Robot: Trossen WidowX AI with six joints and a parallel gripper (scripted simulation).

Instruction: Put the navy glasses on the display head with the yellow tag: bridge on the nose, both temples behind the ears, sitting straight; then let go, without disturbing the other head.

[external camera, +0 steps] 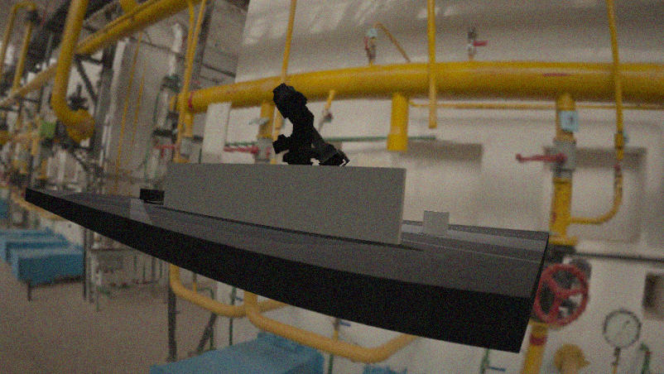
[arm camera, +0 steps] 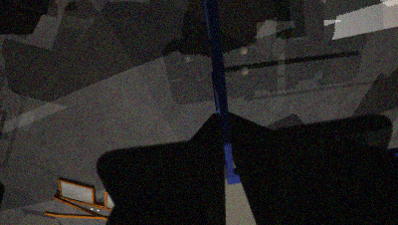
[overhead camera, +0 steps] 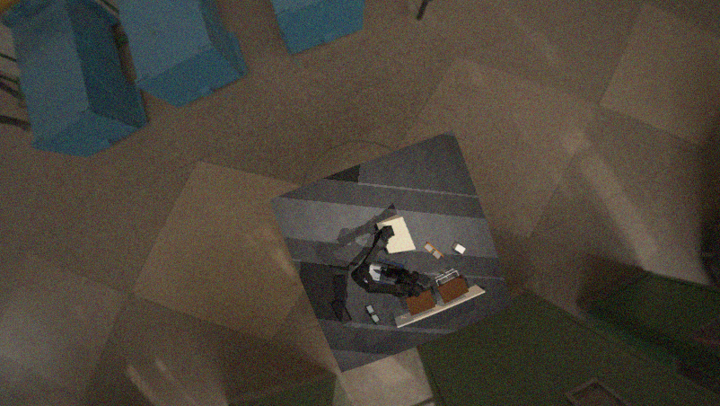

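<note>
My gripper (arm camera: 221,118) (overhead camera: 424,289) (external camera: 341,160) is shut on the navy glasses (arm camera: 218,85). In the wrist view they show as a thin blue bar running up from between the dark fingers. From above, the arm reaches right across the table (overhead camera: 322,222), and the gripper sits close to two brown display heads, the left head (overhead camera: 420,302) and the right head (overhead camera: 452,288). Both stand by the pale top edge of a wall. I cannot tell which head bears the yellow tag. In the side view a grey wall (external camera: 283,199) hides the heads.
A cream sheet (overhead camera: 400,236) lies by the arm's base. A pair of orange-framed glasses (overhead camera: 432,249) (arm camera: 77,191) and a white card (overhead camera: 459,247) lie further back. A pale wire frame (overhead camera: 447,273) sits by the right head. A pair of dark-framed glasses with pale lenses lies near the front.
</note>
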